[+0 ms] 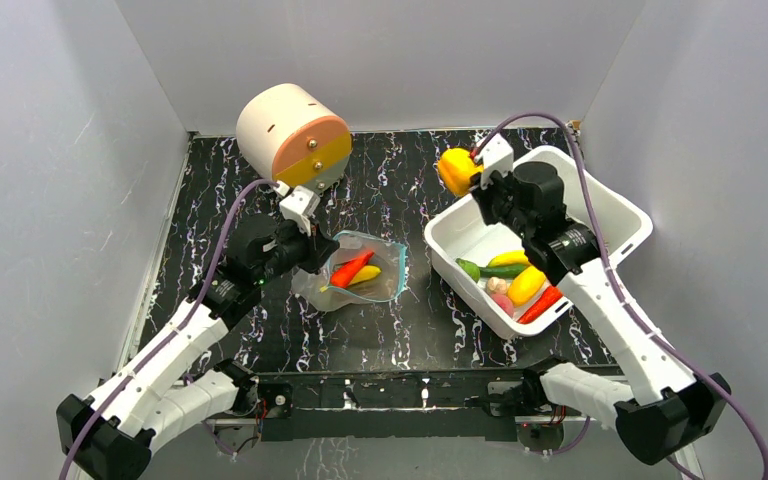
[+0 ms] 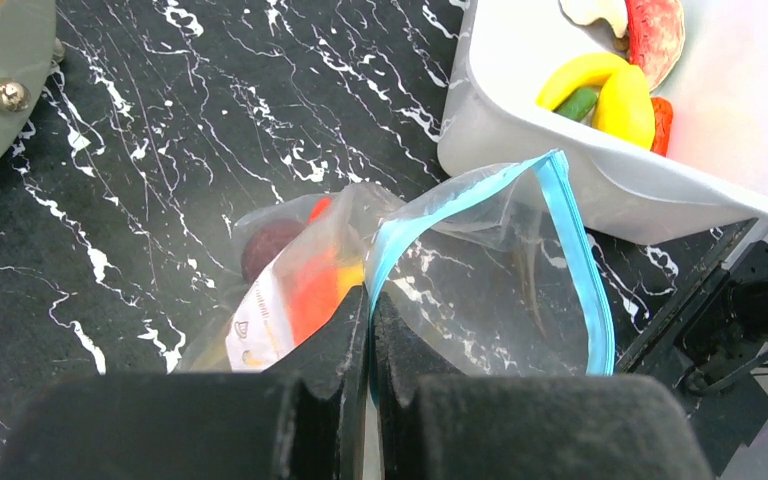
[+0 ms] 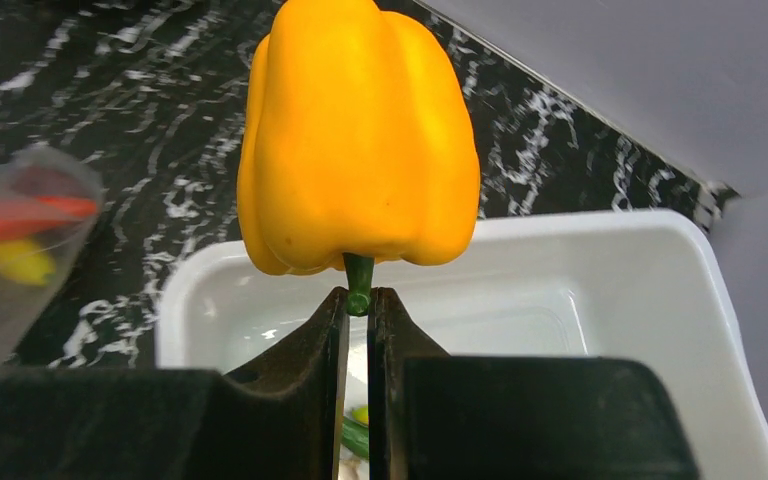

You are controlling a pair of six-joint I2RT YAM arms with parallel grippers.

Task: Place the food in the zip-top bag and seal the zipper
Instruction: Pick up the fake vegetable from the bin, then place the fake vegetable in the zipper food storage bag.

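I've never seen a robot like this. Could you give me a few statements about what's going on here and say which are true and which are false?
1. The right jaws pinch the yellow bell pepper by its green stem. True.
2. The left jaws are shut on the zip-top bag at its teal-blue zipper. True.
3. The pepper is inside the bag. False: it is held in the air by the far corner of the white tub.
4. The bag is empty. False: a red chili and a yellow piece lie inside.
5. The tub is empty. False: several food pieces lie in it.
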